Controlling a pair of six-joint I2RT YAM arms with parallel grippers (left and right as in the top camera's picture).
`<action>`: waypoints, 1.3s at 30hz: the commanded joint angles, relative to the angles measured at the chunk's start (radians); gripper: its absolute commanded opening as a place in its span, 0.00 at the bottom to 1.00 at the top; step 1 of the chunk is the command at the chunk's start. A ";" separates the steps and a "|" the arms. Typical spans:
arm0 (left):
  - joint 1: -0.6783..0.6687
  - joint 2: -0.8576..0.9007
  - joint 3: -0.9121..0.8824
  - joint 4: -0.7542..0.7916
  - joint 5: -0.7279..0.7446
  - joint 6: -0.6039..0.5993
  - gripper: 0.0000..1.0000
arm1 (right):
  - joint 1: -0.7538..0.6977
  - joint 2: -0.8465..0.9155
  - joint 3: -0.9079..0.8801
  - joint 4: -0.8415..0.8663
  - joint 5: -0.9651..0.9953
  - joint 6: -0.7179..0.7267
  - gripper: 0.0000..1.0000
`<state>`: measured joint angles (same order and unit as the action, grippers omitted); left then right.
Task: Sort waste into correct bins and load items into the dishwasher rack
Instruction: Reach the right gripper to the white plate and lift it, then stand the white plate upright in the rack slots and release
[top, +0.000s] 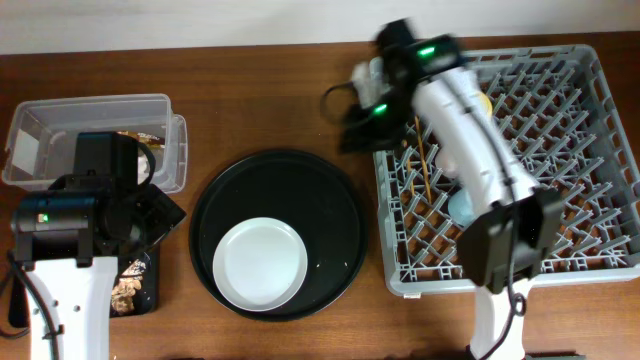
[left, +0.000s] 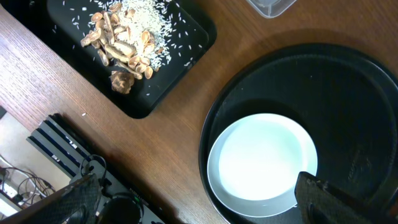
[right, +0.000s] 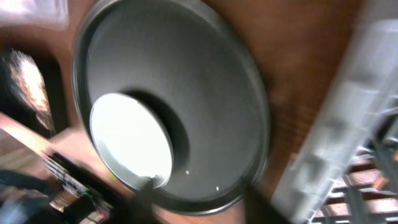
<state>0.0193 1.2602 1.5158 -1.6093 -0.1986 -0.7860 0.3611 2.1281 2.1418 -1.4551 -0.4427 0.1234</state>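
Here, looking down on a brown wood-grain table (top: 200, 60), with a strip of pale wall (top: 150, 20) along the far edge. At far left, a clear tub (top: 90, 110); just in front of it, largely under the left arm, a black tray (left: 186, 46) heaped with scraps (left: 127, 37) of rice and brown chunks. In the middle, a round tray (top: 335, 200) carrying the plate (top: 260, 265), set toward its near left side. At right, the rack (top: 600, 150), with chopsticks (top: 422, 165) lying among the pegs near its left side, a blue cup (top: 462, 208) peeping out beside the right arm and a yellow bowl (top: 484, 100) mostly covered by it. Left gripper (left: 199, 208) spread wide and gripping nothing, hanging at the table's left near tub and black tray, with the plate showing between its fingers (left: 323, 199) in its own view. Right gripper (top: 352, 132) poised over bare table by the rack's far left corner, jaws apart with nothing between them, judging by its smeared view. Past the table edge in the left wrist view, cables (left: 25, 180) and a dark ribbed block (left: 56, 146), too cropped to name. Inside the tub, only a glimpse of brownish-gold wrapper (top: 140, 136); the rest blocked by the left arm. Behind the right wrist, a pale shape (top: 372, 70), too hidden to identify. Right wrist view blurred throughout, with only round tray, plate and pale rack edge recognisable.
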 joint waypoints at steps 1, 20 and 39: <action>0.003 -0.009 0.006 -0.001 -0.003 0.001 0.99 | 0.186 -0.019 0.001 -0.004 0.250 -0.018 0.87; 0.003 -0.009 0.006 -0.001 -0.003 0.001 0.99 | 0.457 0.169 -0.276 0.233 0.296 0.208 0.55; 0.003 -0.009 0.006 -0.001 -0.003 0.001 0.99 | -0.016 0.068 0.254 -0.080 0.527 0.233 0.04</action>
<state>0.0193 1.2602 1.5158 -1.6096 -0.1986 -0.7864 0.4526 2.2421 2.3013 -1.5047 0.0158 0.3447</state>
